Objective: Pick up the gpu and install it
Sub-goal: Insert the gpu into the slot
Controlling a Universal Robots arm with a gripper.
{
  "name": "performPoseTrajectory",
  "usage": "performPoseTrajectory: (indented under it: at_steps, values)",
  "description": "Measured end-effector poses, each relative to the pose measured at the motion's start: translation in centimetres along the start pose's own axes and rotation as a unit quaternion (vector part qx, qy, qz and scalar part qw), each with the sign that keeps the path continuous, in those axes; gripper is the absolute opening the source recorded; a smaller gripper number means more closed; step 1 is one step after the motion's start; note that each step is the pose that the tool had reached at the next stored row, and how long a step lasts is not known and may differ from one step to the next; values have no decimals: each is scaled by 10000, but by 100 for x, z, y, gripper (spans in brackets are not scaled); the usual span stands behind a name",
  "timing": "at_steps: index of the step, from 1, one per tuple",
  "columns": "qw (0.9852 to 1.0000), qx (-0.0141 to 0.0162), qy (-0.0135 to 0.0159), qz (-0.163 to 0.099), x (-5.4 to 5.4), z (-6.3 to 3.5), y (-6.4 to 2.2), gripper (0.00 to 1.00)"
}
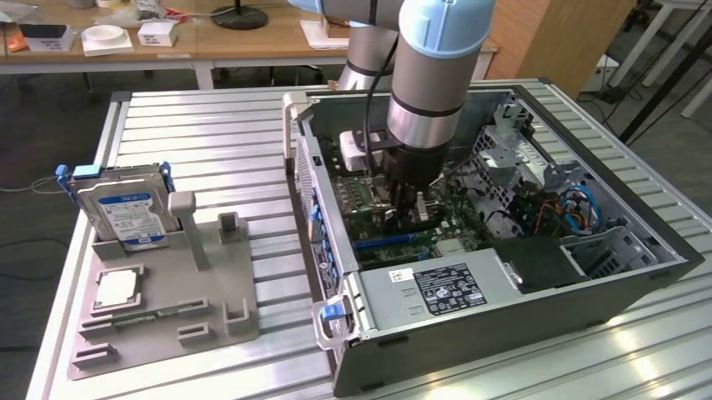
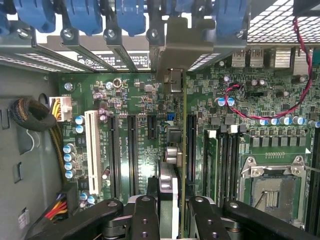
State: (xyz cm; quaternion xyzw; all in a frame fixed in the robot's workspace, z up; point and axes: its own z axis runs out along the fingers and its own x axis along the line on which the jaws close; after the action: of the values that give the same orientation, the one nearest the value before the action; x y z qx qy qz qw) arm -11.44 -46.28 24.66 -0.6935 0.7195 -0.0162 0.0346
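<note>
step in hand: installation; the pick-up is done. the gripper (image 1: 414,207) stands inside the open computer case (image 1: 501,333), which sits on the worktop (image 1: 200,142) toward the exterior view's right edge. it is clamped on the gpu (image 2: 176,150), which it holds on edge just above the motherboard (image 2: 125,95), metal bracket toward the case wall with the blue latches (image 2: 85,15). i cannot tell whether the card's lower edge is in a slot. in my judgement, seating calls for the card upright and parallel to the black expansion slots (image 2: 132,150), the bracket in line with its rear opening, and a straight, even press.
</note>
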Motion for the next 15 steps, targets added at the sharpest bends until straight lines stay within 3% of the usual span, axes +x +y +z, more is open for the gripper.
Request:
performPoseTrajectory:
  at_steps: [15]
  values:
    - [10000, -1, 0, 1, 1, 28, 10, 28]
